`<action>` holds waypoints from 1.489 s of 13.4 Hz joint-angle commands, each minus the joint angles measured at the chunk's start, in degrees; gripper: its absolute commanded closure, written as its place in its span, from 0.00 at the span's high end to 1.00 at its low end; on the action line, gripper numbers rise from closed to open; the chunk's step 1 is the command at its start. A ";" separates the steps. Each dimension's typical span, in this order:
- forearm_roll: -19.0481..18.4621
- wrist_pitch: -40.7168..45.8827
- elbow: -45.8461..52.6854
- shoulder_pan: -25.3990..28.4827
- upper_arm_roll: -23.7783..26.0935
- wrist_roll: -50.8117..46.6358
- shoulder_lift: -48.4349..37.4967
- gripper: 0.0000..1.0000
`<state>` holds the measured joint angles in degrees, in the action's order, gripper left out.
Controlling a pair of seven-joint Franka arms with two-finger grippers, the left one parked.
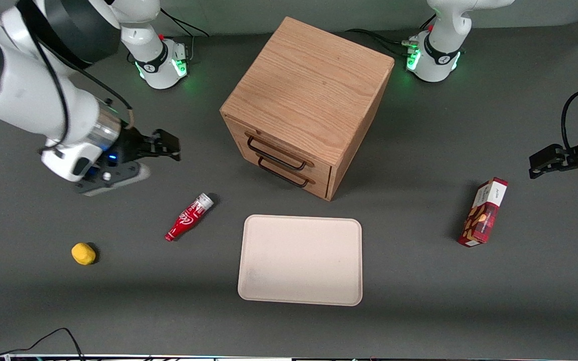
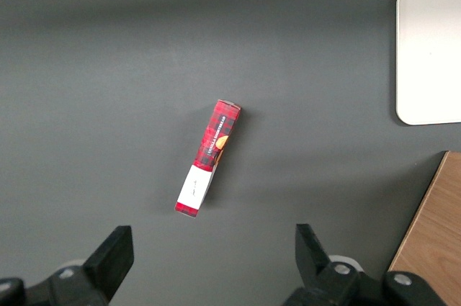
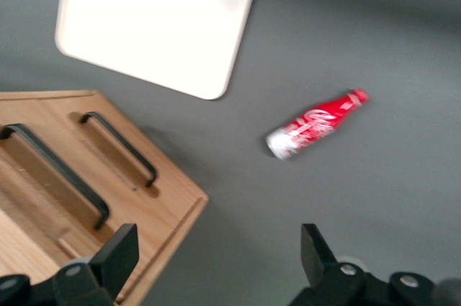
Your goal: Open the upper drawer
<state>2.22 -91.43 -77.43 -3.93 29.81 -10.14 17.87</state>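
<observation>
The wooden cabinet (image 1: 314, 85) stands mid-table with both drawers shut flush. The upper drawer (image 1: 289, 153) carries a thin black wire handle (image 1: 275, 152), just above the matching lower drawer (image 1: 294, 176). My right gripper (image 1: 173, 149) hovers above the table toward the working arm's end, well apart from the cabinet, with its fingers pointing at the drawer fronts. In the right wrist view the gripper (image 3: 217, 241) is open with nothing between its fingers, and the upper drawer's handle (image 3: 61, 176) shows beside the lower one (image 3: 122, 149).
A red bottle (image 1: 188, 217) lies on the table nearer the front camera than my gripper. A yellow lemon-like object (image 1: 83, 253) sits nearer still. A cream tray (image 1: 300, 259) lies near the cabinet. A red carton (image 1: 484, 211) lies toward the parked arm's end.
</observation>
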 commanded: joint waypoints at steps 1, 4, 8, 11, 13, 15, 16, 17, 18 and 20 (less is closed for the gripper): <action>-5.61 0.73 6.58 1.47 6.37 5.71 7.78 1.00; -7.75 0.55 6.50 2.43 12.80 15.66 11.65 1.00; -7.93 -4.18 4.66 4.99 13.87 20.24 13.95 1.00; -8.10 -8.84 0.36 4.99 13.87 20.43 14.47 1.00; -9.32 -13.14 -2.27 5.16 13.87 20.34 15.09 1.00; -10.48 -17.27 -5.18 5.25 13.87 20.17 15.79 1.00; -10.48 -18.60 -6.32 5.34 13.87 20.08 16.23 1.00; -10.48 -19.31 -6.85 5.34 13.87 19.99 16.32 1.00; -10.48 -19.31 -6.86 5.78 13.87 19.99 16.58 1.00; -10.48 -19.31 -6.77 5.87 13.96 19.90 16.59 1.00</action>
<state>-7.18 -110.07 -84.29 1.66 43.45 9.22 34.26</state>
